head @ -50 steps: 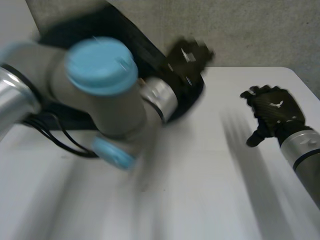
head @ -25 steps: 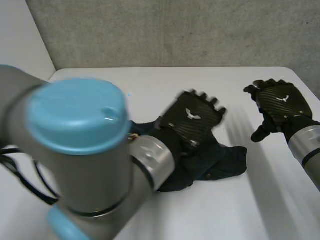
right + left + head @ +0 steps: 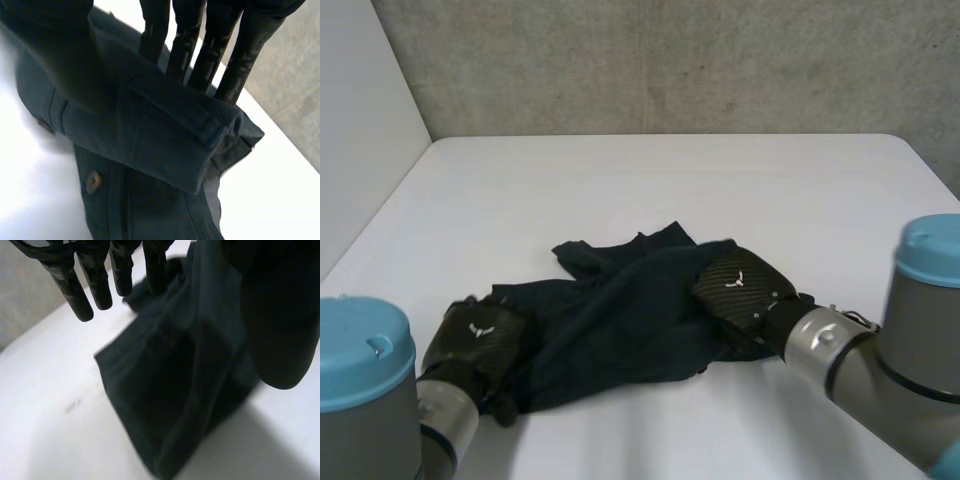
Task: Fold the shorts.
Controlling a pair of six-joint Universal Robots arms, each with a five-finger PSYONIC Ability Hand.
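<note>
Navy shorts (image 3: 620, 320) lie bunched; right hand (image 3: 740, 288) pinches cloth, thumb against straight fingers (image 3: 185, 45); left hand (image 3: 475, 338): grip I cannot tell. Best draw both ends apart evenly, flattening before folding

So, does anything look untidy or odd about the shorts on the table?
Yes. The shorts lie bunched and wrinkled on the table, not flat. At the right hand, one edge is doubled over into a thick flap that this hand pinches, near a button. The left hand is at the opposite end. Nothing looks torn.
</note>
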